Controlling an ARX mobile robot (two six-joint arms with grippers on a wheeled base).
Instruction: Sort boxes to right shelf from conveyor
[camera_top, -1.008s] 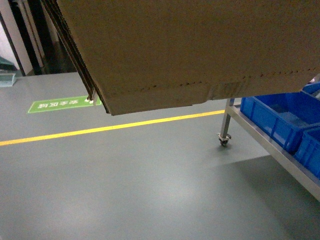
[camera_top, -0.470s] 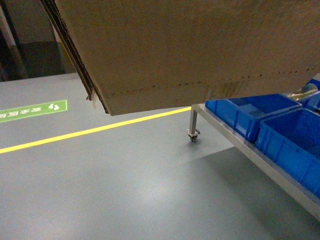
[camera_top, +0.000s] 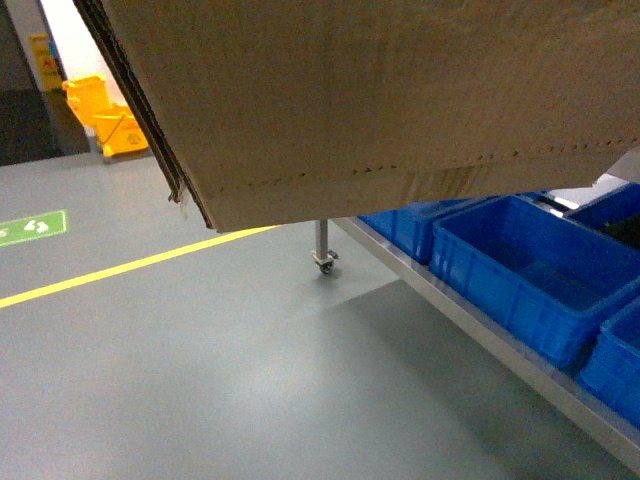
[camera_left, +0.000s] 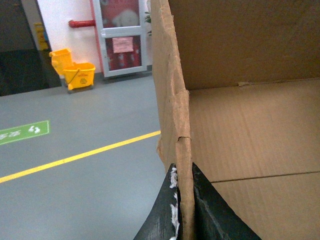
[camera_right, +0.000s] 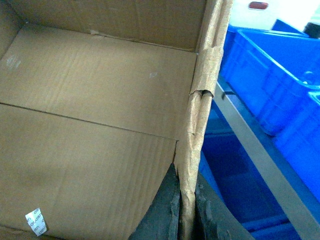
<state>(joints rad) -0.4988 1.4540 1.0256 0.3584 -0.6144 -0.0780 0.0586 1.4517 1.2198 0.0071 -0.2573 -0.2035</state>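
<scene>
Head view showed the box (camera_top: 380, 100) held up high, filling the top of the picture and hiding much behind it. Under it lay the grey floor (camera_top: 250, 380) with a yellow line (camera_top: 120, 268) and a green sign (camera_top: 30, 228). A yellow mop bucket (camera_top: 115, 125) stood far back. On the right, the shelf (camera_top: 480, 335) held blue bins (camera_top: 530, 275), close under the box's right end. A shelf leg with a wheel (camera_top: 322, 258) stood just below the box edge. The left gripper (camera_left: 182, 210) had its jaws clamped on the box's left wall. The right gripper (camera_right: 186, 215) had its jaws clamped on the right wall, with bins just beside it.
</scene>
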